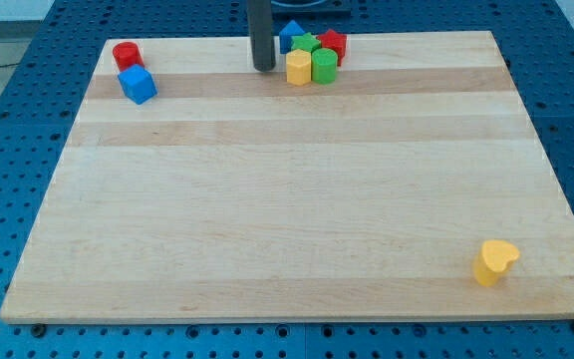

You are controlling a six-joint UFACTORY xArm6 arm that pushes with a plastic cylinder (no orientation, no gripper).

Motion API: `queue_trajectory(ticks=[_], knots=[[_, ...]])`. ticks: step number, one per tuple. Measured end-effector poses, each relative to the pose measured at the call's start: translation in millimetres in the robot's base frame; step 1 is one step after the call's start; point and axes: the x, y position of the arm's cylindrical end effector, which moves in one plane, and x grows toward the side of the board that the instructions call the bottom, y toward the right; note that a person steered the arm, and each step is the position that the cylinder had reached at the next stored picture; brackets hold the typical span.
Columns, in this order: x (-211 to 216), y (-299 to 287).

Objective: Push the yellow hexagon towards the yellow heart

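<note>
The yellow hexagon [298, 68] stands near the view's top centre of the wooden board [297, 199], in a tight cluster with other blocks. The yellow heart [494, 261] lies alone near the view's bottom right corner. My tip [264, 67] is the lower end of the dark rod, just left of the yellow hexagon, with a small gap between them.
Touching the hexagon's right side is a green block [324, 66]. Behind them sit a green star-like block [306, 44], a red block [333, 43] and a blue block [289, 35]. A red cylinder [127, 55] and a blue cube [138, 85] sit at the top left.
</note>
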Motion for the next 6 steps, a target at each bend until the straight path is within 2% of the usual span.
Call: queue_trajectory(ticks=[1, 2, 3, 4, 5, 6], knots=[[31.7, 33.3], [37.9, 15.6], [24.7, -34.4], [-5.1, -9.1], [-5.5, 33.9], [19.7, 57.7]])
